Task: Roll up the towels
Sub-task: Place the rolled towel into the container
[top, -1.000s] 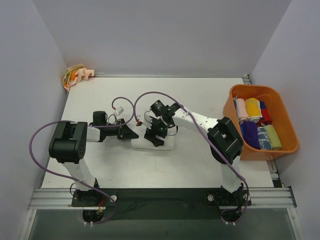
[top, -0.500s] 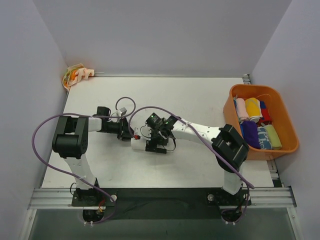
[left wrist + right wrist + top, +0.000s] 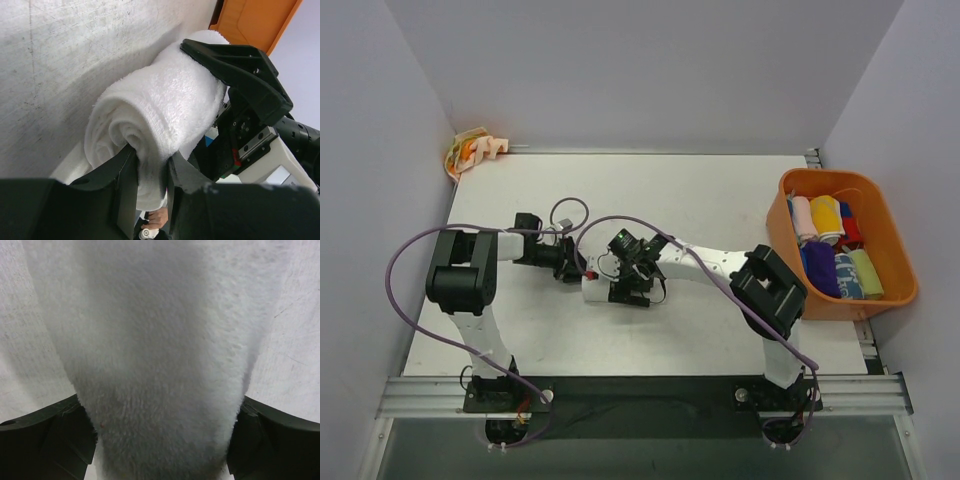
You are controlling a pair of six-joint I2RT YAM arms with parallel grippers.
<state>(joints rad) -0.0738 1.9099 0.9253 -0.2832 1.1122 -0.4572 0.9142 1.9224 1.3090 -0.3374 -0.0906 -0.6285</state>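
The white towel (image 3: 597, 291) lay as a fat roll near the middle of the worktop (image 3: 720, 190), a little left of centre, its long axis running left to right. It looked thick, fluffy and light, soft enough to give under any squeeze and likely to spring loose if let go. A hold therefore belonged across the full girth or on the spiral end, where the layers can be pinned together; a pinch on the outer flap alone would probably just peel it open. The left claw (image 3: 582, 272) was clamped narrow on the left end of the roll, its fingers (image 3: 127, 172) nipping a few layers just below the heart of the spiral. The right claw (image 3: 631, 288) stood spread wide astride the middle of the roll, with its fingers (image 3: 45, 435) at either flank and the pile brushing both. By my reading that was a loose cradle, not a firm grip. The worktop was pale, smooth and finely scratched, so the roll would likely slide on it, not catch. At the right edge sat an orange bin (image 3: 895, 290) holding small coloured rolled towels (image 3: 825, 218), well apart from the roll. A cream towel with orange blotches (image 3: 472, 152) lay bunched in the far left corner, and plain walls (image 3: 640, 70) closed in the left, far and right sides
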